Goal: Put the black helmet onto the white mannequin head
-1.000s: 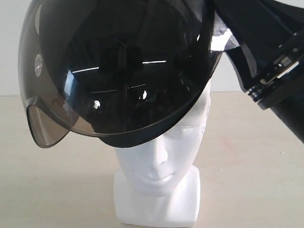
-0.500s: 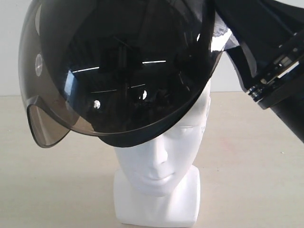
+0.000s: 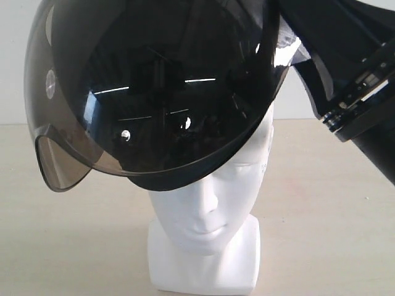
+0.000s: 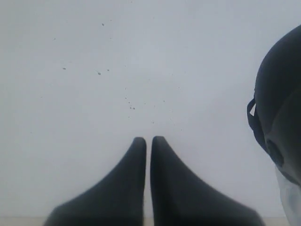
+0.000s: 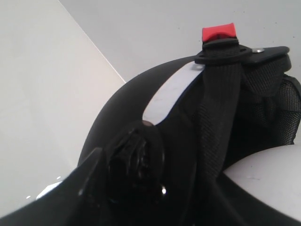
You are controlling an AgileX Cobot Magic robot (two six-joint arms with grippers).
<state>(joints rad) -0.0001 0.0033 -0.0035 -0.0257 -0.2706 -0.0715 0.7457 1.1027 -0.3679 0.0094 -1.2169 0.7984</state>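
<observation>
The black helmet sits tilted over the crown of the white mannequin head, its smoky visor hanging down in front and to the left. The face below the brow shows. My right gripper holds the helmet's edge at the upper right. The right wrist view is filled by the helmet's side, its chin strap and a bit of the white head. My left gripper is shut and empty, apart from the helmet, facing a white wall.
The mannequin's blocky neck base stands on a beige table near its front. A white wall runs behind. A red tab tops the strap. The right arm's black body fills the upper right.
</observation>
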